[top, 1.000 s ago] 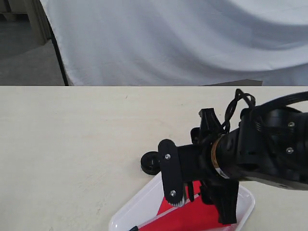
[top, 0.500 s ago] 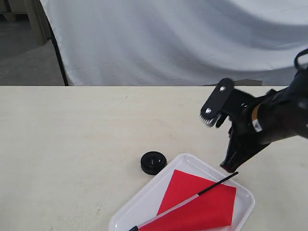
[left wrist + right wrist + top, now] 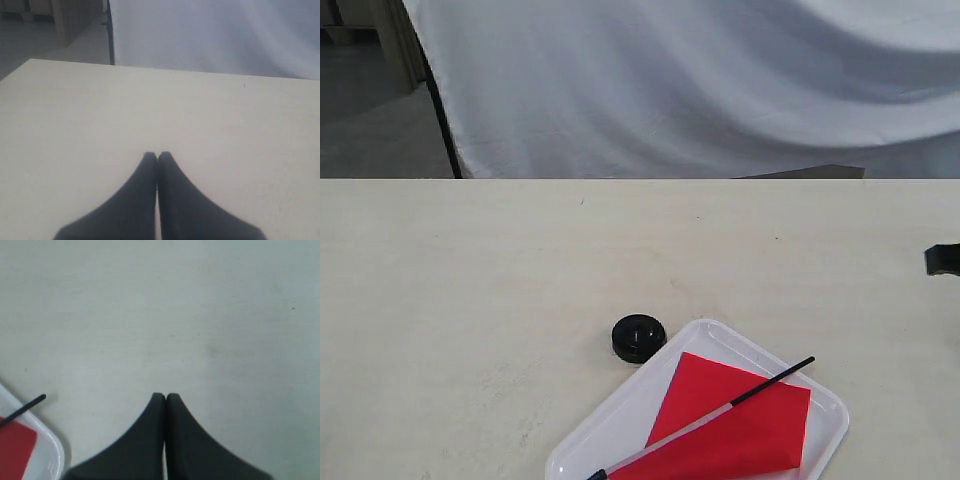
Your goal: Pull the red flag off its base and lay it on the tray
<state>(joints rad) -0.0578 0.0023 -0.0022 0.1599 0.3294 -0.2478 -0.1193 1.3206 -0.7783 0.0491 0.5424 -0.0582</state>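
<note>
Exterior view: the flag [image 3: 730,420] lies flat in the tray [image 3: 605,435], and one end of its stick pokes out over the tray's rim. The base [image 3: 638,338] stands empty just beside a tray corner. The right gripper [image 3: 165,396] is pressed together on nothing over bare table [image 3: 470,300] near the tray. The left gripper [image 3: 157,155] is likewise closed and empty, with no tray in its view. I judge the overhanging end to be the risk: an arm sweeping low across the tray could catch it and flip the flag out.
</note>
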